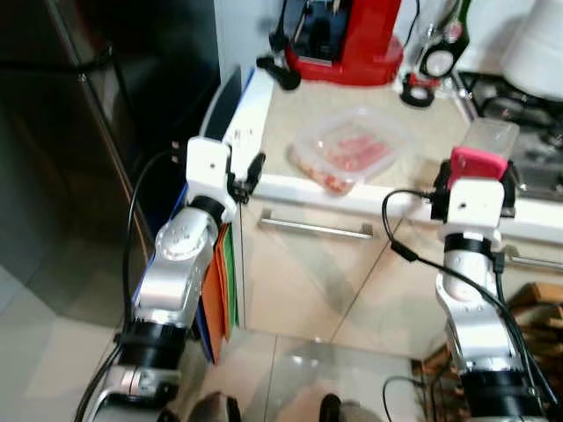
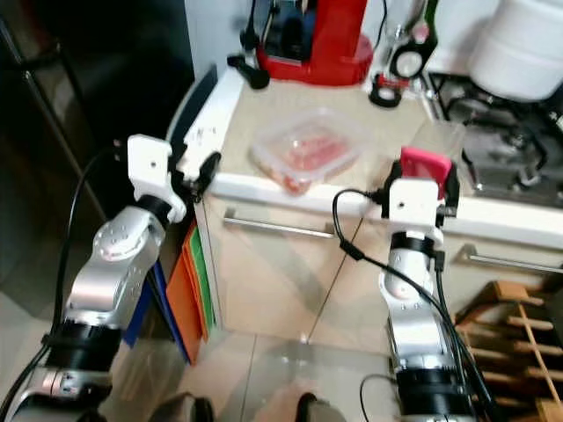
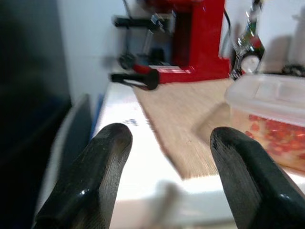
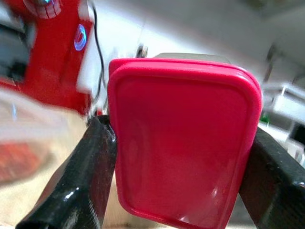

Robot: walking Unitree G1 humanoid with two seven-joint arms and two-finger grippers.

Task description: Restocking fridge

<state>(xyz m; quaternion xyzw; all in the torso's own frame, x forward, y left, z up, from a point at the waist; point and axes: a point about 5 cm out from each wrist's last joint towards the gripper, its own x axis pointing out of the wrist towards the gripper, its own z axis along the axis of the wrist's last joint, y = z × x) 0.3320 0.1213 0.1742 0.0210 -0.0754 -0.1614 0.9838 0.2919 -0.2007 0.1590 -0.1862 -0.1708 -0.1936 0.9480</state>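
right pincer (image 4: 183, 157): clamped on red-lidded container (image 4: 183, 138), held at surface (image 1: 290, 114) edge
left pincer (image 3: 171, 176): fingers spread, empty, near surface corner
clear tub (image 1: 350, 148): on surface, unpicked
progress: early; nothing in fridge (image 1: 79, 132) yet, judging by this

Bare beige tabletop (image 1: 290, 110) lies open ahead of the left claw (image 3: 167, 181); the clear plastic food box (image 1: 350, 148) and red appliance (image 1: 345, 40) block beyond.

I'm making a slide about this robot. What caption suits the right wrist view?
Right gripper clasping a red-lidded plastic container, with a red coffee machine blurred behind.
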